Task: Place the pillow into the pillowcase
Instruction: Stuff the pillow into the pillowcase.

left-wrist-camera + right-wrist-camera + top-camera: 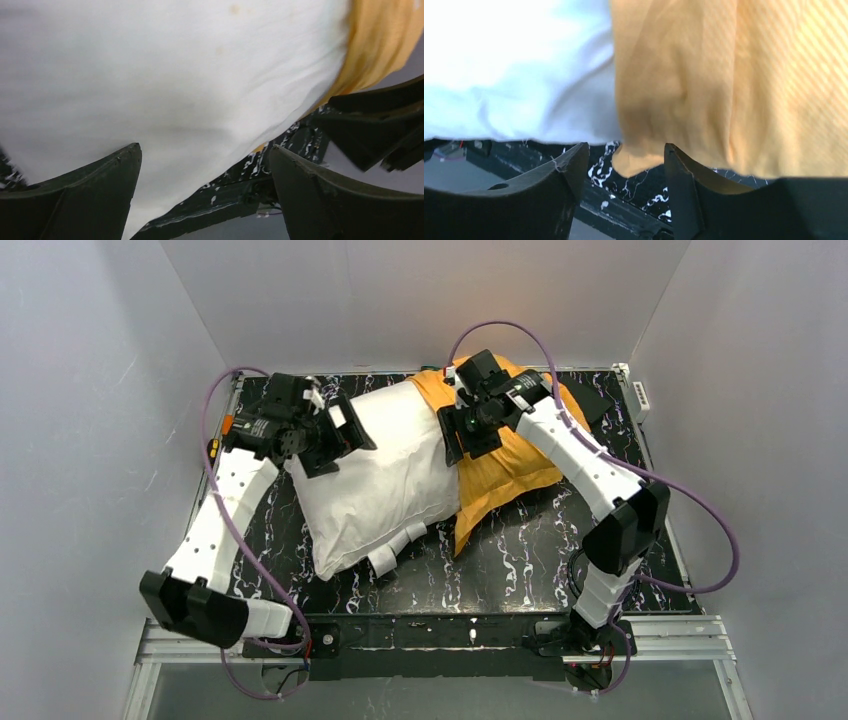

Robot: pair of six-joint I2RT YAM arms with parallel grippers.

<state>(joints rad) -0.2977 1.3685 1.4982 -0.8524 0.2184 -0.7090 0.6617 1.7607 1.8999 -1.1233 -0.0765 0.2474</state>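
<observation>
on marbled surface [520, 570], pillow [380, 475] lies right end tucked in orange pillowcase [505, 475], most of it bare. left jaws released at pillow's left end, right jaws closing at case hem. best: pinch hem only, draw leftward, left bracing pillow.

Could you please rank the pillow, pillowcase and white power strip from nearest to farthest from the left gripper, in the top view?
1. pillow, right beside the left gripper.
2. pillowcase, further right.
3. white power strip, at the far right edge.
</observation>
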